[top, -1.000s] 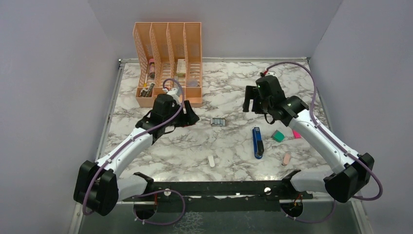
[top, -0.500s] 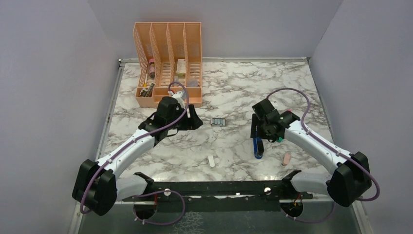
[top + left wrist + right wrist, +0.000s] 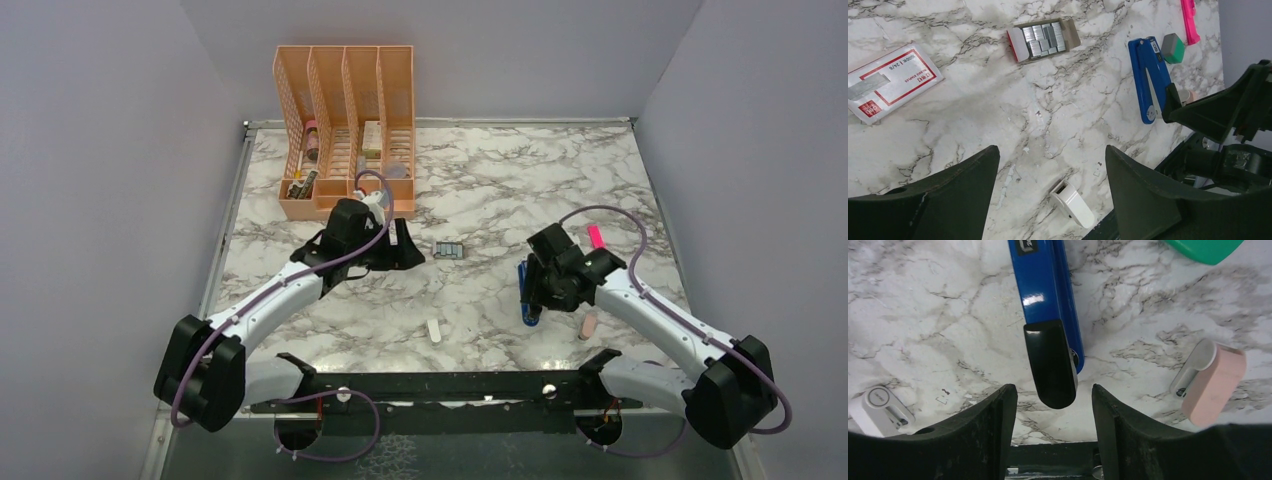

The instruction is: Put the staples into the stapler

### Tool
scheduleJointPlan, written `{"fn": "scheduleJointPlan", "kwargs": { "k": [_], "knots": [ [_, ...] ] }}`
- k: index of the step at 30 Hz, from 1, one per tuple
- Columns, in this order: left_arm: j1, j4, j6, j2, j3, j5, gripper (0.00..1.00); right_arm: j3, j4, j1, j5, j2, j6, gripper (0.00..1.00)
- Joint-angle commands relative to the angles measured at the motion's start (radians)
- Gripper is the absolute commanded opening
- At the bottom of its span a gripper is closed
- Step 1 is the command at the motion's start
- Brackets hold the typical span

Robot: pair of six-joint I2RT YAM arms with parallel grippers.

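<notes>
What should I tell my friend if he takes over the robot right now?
Left gripper: open, empty, above the table.
Right gripper: open, one finger on each side of the black end of the stapler, not touching it.
Staples: in their open tray mid-table; the sleeve lies apart from it.
Stapler: flat on the table, looks shut, next to a teal block.
Done: the staple box is open.
Left to do: grab the stapler, open it, put staples in, shut it.
</notes>
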Motion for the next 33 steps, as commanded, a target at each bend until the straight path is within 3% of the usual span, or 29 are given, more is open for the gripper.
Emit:
{"fn": "scheduleJointPlan", "kwargs": {
  "k": [1, 6, 16, 25, 33],
  "knots": [
    [-0.005, 0.042, -0.027, 0.023, 0.033, 0.058, 0.8, -0.083, 0.069, -0.003, -0.064, -0.002, 0.088, 0.6],
    [-0.06, 0.117, -0.097, 0.069, 0.044, 0.029, 0.81, -0.107, 0.127, -0.003, -0.05, -0.012, 0.084, 0.48],
    [-0.213, 0.39, -0.34, 0.229, 0.033, -0.068, 0.84, -0.124, 0.155, -0.003, 0.001, -0.037, 0.059, 0.39],
    [-0.299, 0.411, -0.309, 0.359, 0.071, -0.09, 0.86, -0.128, 0.199, -0.003, 0.041, -0.013, -0.007, 0.47],
    [-0.307, 0.441, -0.28, 0.402, 0.058, -0.064, 0.86, -0.138, 0.244, -0.003, 0.019, 0.027, -0.042, 0.41]
  ]
}}
